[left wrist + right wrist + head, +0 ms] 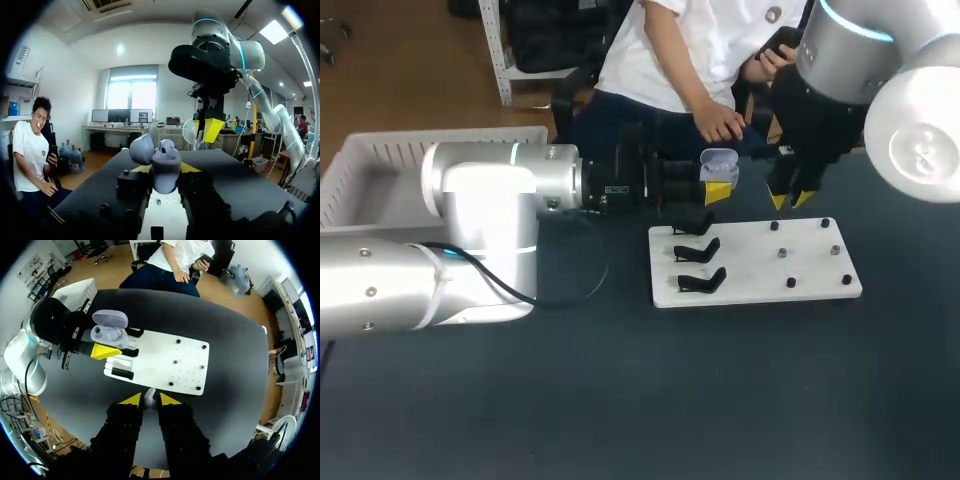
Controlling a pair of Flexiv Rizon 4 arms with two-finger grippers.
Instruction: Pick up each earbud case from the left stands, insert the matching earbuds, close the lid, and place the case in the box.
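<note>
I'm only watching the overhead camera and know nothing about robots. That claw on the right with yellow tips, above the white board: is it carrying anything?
Observer: Yes. Its own wrist camera shows the right gripper pinching a small white earbud between its tips.
Operator: And the lilac case, is it empty?
Observer: No. In the left wrist view the case, lid open in the left gripper, seems to hold another earbud.
Operator: Are that claw and the case touching?
Observer: No. That view shows the right gripper hanging above and beyond the case, apart.
</note>
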